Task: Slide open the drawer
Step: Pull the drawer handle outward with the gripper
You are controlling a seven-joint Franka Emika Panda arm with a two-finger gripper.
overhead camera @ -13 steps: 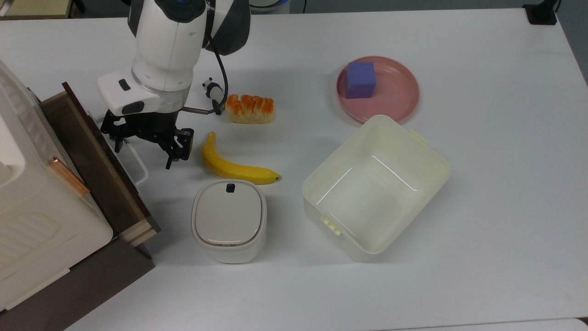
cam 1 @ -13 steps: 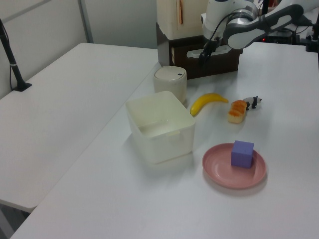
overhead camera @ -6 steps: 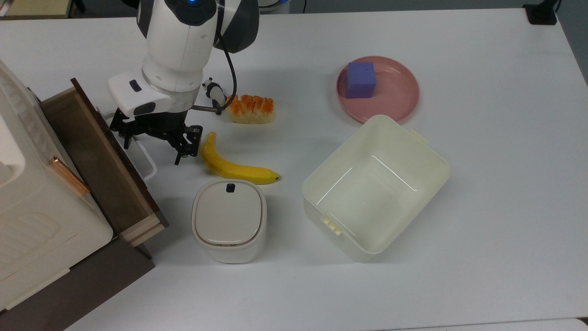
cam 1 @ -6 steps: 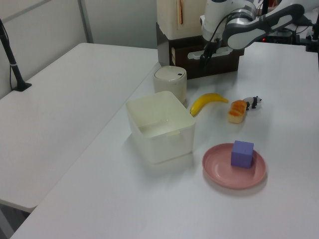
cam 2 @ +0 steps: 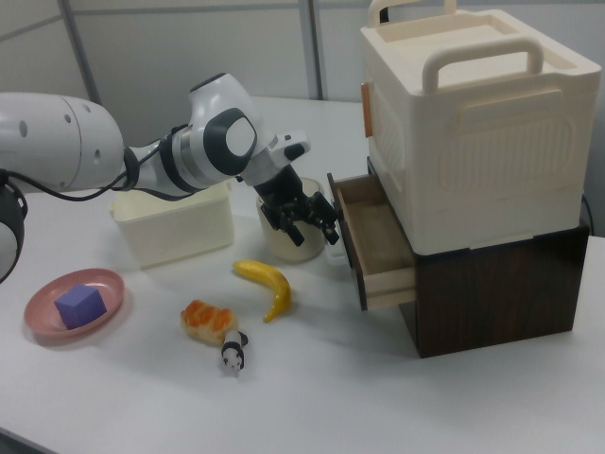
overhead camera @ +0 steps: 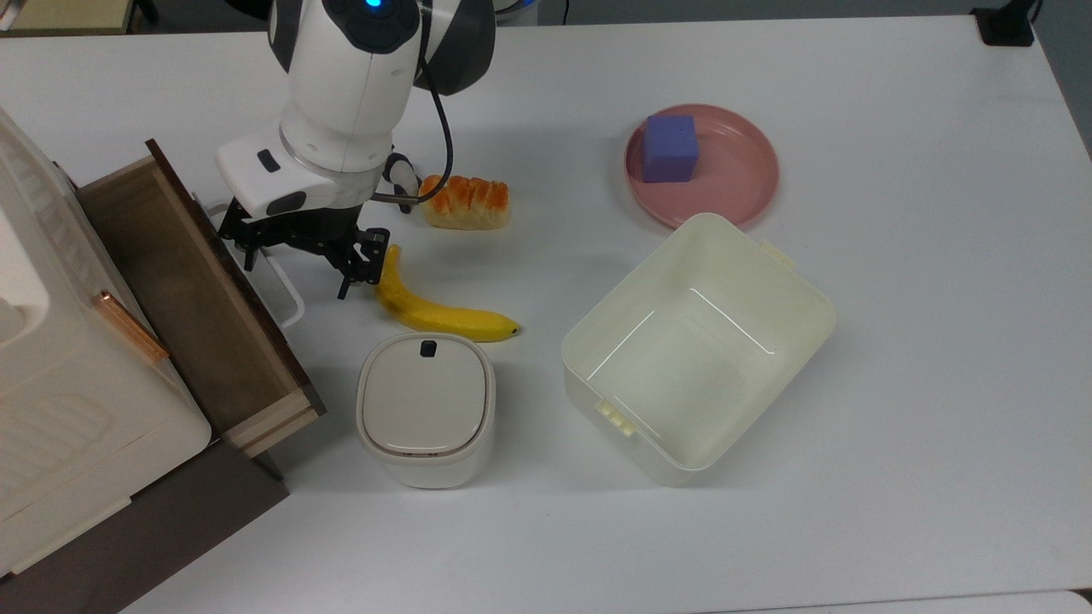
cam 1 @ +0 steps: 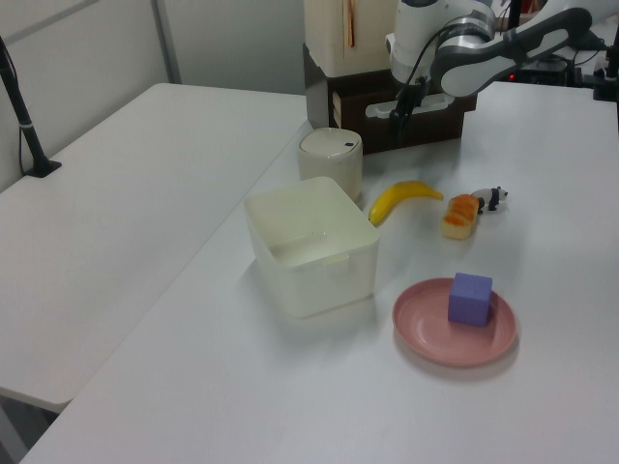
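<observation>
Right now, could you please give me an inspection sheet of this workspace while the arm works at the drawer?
Surface: white table, no spills seen.
Job's things: drawer partly pulled out, tan interior showing, nothing seen inside; white loop handle at the gripper.
Clutter: banana, bread, small panda figure, purple block on pink plate, empty cream tub, lidded white bin.
Grippers: gripper at the handle, well above the banana.
Cables: black cable looping from the wrist.
Surroundings: cream container atop the dark cabinet; second white table alongside.
</observation>
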